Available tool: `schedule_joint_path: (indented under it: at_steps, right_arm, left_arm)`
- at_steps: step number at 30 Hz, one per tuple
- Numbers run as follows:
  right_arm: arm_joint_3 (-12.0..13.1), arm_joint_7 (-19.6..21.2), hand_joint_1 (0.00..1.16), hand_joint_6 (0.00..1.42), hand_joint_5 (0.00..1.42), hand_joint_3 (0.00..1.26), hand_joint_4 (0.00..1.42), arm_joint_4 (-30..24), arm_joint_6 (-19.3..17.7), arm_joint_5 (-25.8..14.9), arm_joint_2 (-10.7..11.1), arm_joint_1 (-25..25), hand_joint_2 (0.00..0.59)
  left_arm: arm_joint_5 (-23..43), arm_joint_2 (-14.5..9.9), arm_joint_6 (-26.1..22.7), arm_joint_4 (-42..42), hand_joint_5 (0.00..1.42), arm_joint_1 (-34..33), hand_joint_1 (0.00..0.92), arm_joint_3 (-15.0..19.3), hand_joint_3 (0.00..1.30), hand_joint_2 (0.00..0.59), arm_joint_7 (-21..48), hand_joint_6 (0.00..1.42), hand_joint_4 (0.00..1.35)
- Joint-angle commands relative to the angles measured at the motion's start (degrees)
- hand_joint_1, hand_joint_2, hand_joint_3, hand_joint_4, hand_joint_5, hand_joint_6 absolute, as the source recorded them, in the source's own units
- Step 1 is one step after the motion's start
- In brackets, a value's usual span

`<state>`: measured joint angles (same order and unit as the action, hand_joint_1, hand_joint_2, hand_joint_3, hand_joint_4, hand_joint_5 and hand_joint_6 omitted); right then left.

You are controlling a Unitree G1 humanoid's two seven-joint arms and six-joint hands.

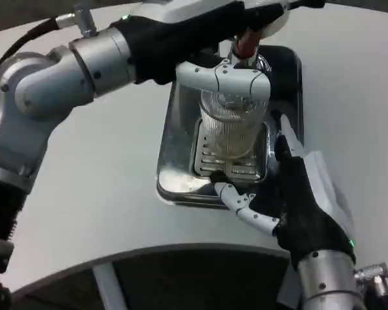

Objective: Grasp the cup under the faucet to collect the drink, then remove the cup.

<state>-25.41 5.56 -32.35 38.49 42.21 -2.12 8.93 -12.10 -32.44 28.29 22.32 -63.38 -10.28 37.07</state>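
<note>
Left robot hand (229, 77) reaches across from the left, its white fingers at the faucet above the clear ribbed cup (233, 129), so it is not grasping the cup. That cup stands on the slotted grate of the shiny drip tray (174, 168), under the red-handled faucet (247, 40). Judging from this, lifting too fast could slop drink over the tray, and a fingertip hold at the rim may slip or tilt the cup. The faucet sits just above the cup, so pulling straight up risks a knock. To the right, the right robot hand (291, 194) hovers open above the tray's edge near the cup, fingers spread, crowding a withdrawal toward the white desk (103, 206).
</note>
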Motion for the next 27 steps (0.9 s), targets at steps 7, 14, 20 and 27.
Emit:
schedule_joint_path:
  at_steps: [7,14,20,27]
  right_arm:
    - [-0.08,6.35,0.71,0.0,0.0,0.0,0.0,3.86,1.53,-4.02,-8.18,3.32,0.276]
    - [0.31,8.59,0.71,0.0,0.0,0.0,0.0,6.29,1.76,-6.73,-8.19,5.26,0.275]
    - [0.68,11.13,0.7,0.0,0.0,0.0,0.0,7.92,1.58,-8.32,-8.38,6.52,0.272]
    - [1.66,14.61,0.7,0.0,0.0,0.0,0.0,10.04,-0.38,-11.16,-8.59,8.38,0.271]
  left_arm:
    - [-2.17,-0.31,1.95,2.59,0.0,-0.16,0.0,-1.86,0.09,0.103,0.95,0.11,0.0]
    - [-2.13,-0.33,2.71,3.58,0.0,-0.45,0.0,-1.9,0.09,0.103,1.0,0.11,0.0]
    - [-2.01,-0.32,3.45,4.37,0.0,-0.71,0.0,-1.9,0.09,0.103,1.02,0.11,0.0]
    - [-1.91,-0.42,3.88,5.08,0.0,-1.24,0.0,-1.78,0.09,0.103,1.02,0.11,0.0]
